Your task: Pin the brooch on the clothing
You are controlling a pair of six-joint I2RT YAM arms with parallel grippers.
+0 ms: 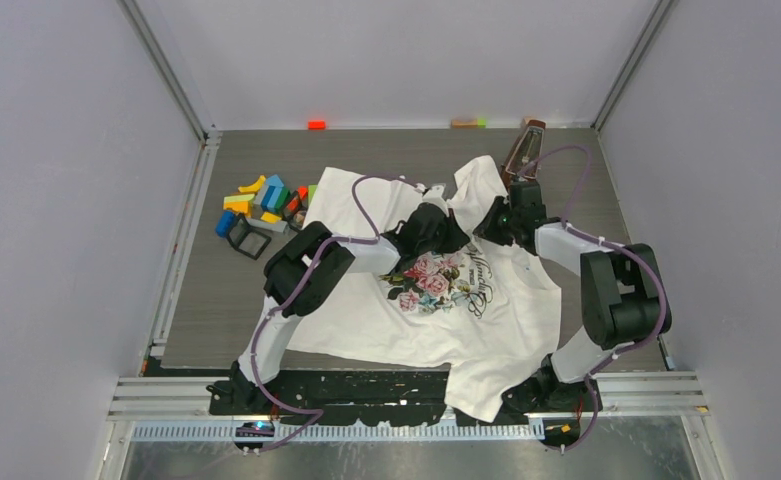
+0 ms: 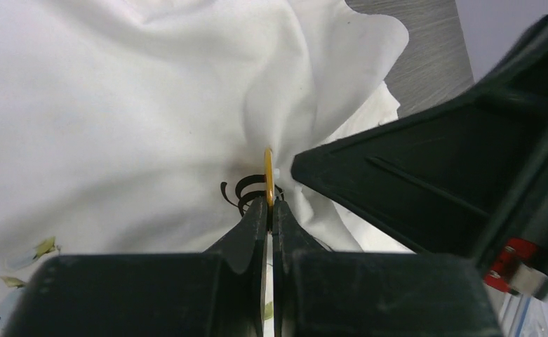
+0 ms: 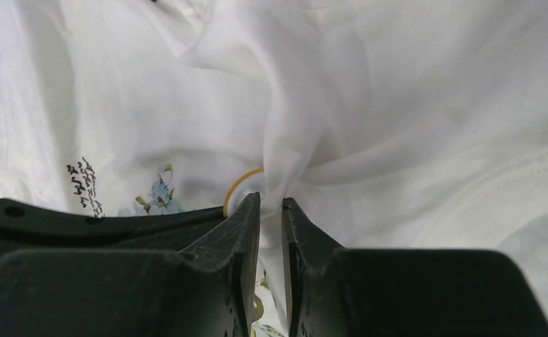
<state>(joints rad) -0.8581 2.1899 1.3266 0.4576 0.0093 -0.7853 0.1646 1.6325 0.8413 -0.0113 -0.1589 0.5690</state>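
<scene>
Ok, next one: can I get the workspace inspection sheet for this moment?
Surface: grey wood-grain table.
Job's things: T-shirt rumpled across the middle; yellow brooch edge-on at a gathered fold.
Clutter: coloured blocks and black frames far left; brown item far right.
Grippers: left gripper shut on the brooch; right gripper jaws slightly apart at the fold.
Cables: purple cables looped along both arms.
Surroundings: plain walls, metal rails.
</scene>
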